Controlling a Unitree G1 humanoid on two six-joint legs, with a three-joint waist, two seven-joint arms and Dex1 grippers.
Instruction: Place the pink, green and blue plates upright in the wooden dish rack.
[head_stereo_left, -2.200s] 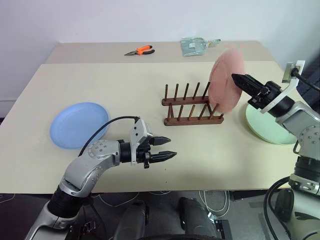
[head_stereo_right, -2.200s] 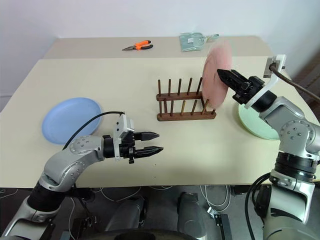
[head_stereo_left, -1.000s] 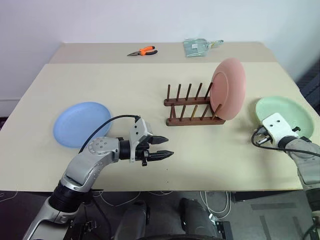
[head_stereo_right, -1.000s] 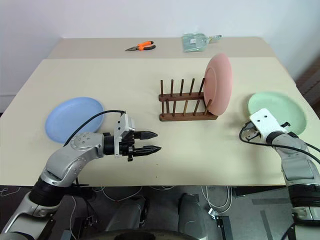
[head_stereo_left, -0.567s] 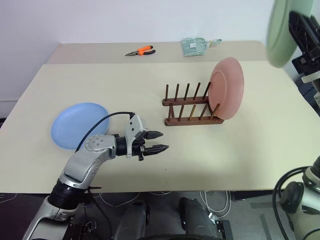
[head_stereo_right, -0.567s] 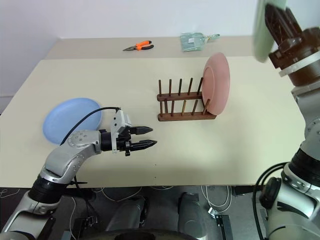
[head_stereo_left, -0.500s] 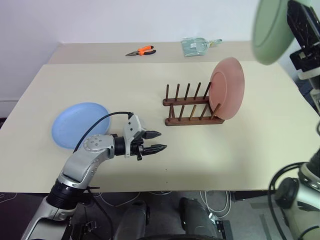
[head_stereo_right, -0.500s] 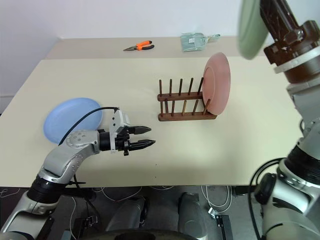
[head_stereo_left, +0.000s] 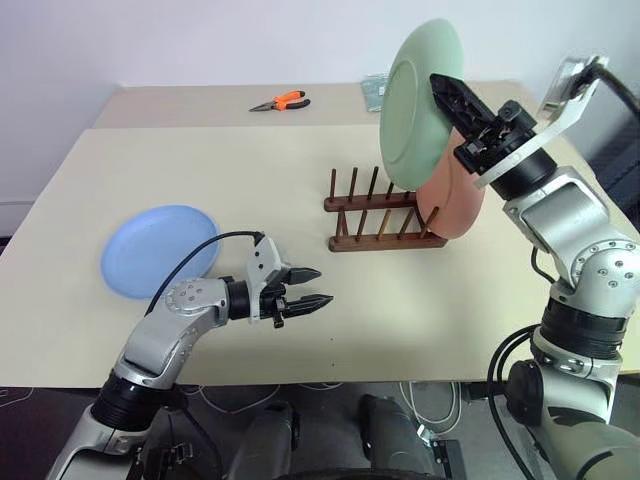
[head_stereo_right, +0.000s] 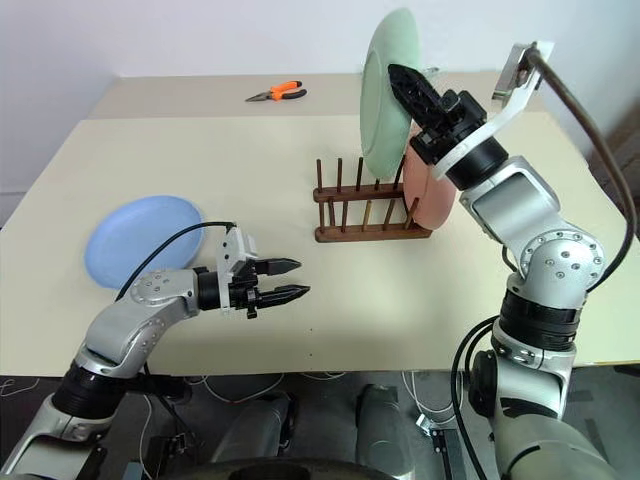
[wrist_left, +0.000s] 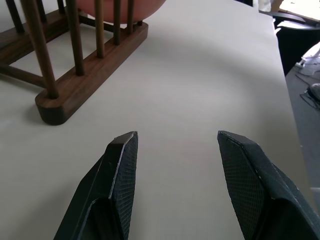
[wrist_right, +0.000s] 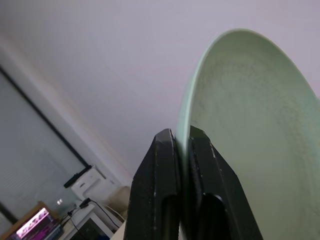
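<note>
My right gripper (head_stereo_left: 445, 92) is shut on the rim of the pale green plate (head_stereo_left: 415, 100), holding it on edge in the air above the right part of the wooden dish rack (head_stereo_left: 370, 215). The pink plate (head_stereo_left: 455, 205) stands upright in the rack's right end, partly hidden behind that arm. Flat on the table at the left lies the blue plate (head_stereo_left: 158, 250). My left gripper (head_stereo_left: 312, 287) hovers open and empty just over the table between the blue plate and the rack. The left wrist view has the rack's near rail (wrist_left: 75, 90) ahead of its fingers.
Orange-handled pliers (head_stereo_left: 280, 101) and a clear plastic bag (head_stereo_left: 371, 92) lie on the far table behind the rack. Bare tabletop (head_stereo_left: 420, 300) stretches in front of the rack toward the near edge.
The right gripper has picked the green plate up from the table at the right, carried it up and to the left over the rack, and turned it on edge. The left gripper has hardly moved.
</note>
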